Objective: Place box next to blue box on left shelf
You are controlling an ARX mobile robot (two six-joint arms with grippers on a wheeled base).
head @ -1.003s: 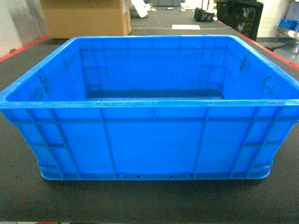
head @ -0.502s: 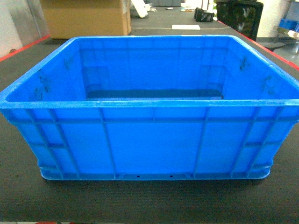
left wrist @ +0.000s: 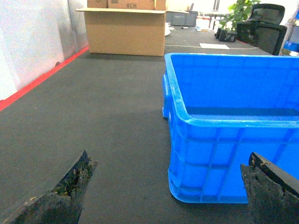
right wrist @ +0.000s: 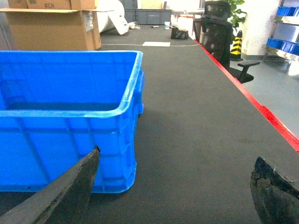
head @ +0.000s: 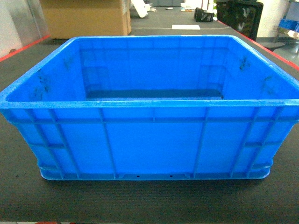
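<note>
The box (head: 149,144), a large bright-blue ribbed crate with a thick rim, stands empty on the dark mat and fills the head view. My left gripper (left wrist: 169,158) is open, low in front of the box's (left wrist: 219,158) left near corner, with one finger over bare mat and the other in front of the crate wall. My right gripper (right wrist: 177,156) is open too, low by the box's (right wrist: 65,149) right near corner, its left finger in front of the wall. Neither gripper touches the crate or shows in the head view. The left shelf and the blue box on it are out of view.
A brown cardboard box (head: 86,18) stands behind the crate on the left. Red floor lines (left wrist: 42,77) (right wrist: 261,109) edge the dark mat on both sides. A black office chair (right wrist: 217,32) and a rack with blue bins (right wrist: 284,28) are at the far right.
</note>
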